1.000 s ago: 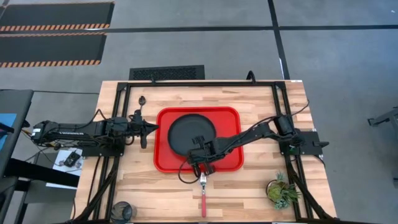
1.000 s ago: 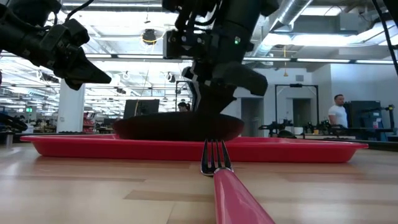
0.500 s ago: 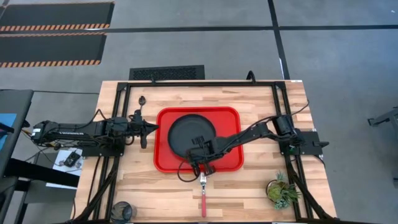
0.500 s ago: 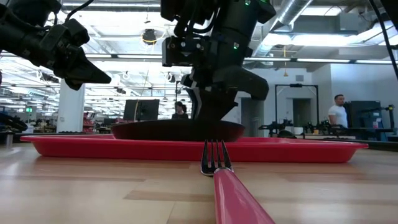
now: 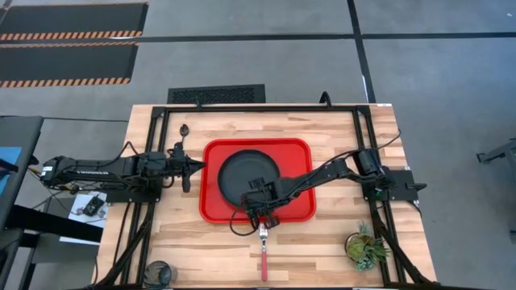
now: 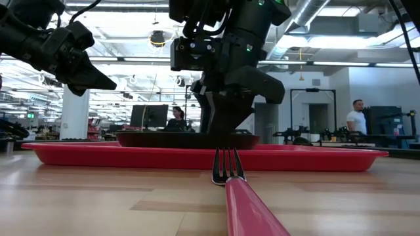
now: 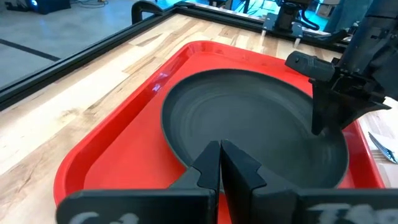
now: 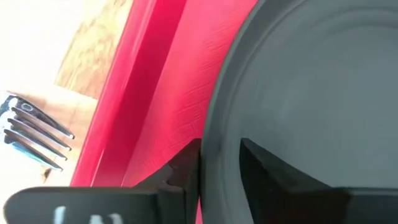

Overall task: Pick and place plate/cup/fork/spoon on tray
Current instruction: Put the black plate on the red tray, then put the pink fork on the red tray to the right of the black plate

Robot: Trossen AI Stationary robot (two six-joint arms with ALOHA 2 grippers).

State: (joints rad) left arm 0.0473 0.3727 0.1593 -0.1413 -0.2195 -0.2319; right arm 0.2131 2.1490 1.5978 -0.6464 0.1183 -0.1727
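Observation:
The dark plate lies flat on the red tray. My right gripper stands open over the plate's near rim, pointing down, with one finger inside the rim and one outside. My left gripper hovers shut, holding nothing, by the tray's left edge and points at the plate. The red-handled fork lies on the wood, its tines just short of the tray's near edge. The dark spoon lies at the far left. The cup stands at the near left corner. My right gripper straddles the plate's near rim from above, one finger on the tray side and one over the plate's inside. Whether either finger touches the rim cannot be told. The plate rests flat on the tray.
A small potted plant stands at the near right of the table. Black frame rails run along the table's left, right and far sides. Bare wood lies between the tray and the near edge, on both sides of the fork.
My right gripper has opened over the plate's near rim. The plate, which sat higher in the grip a second ago, has come down and now lies flat on the tray.

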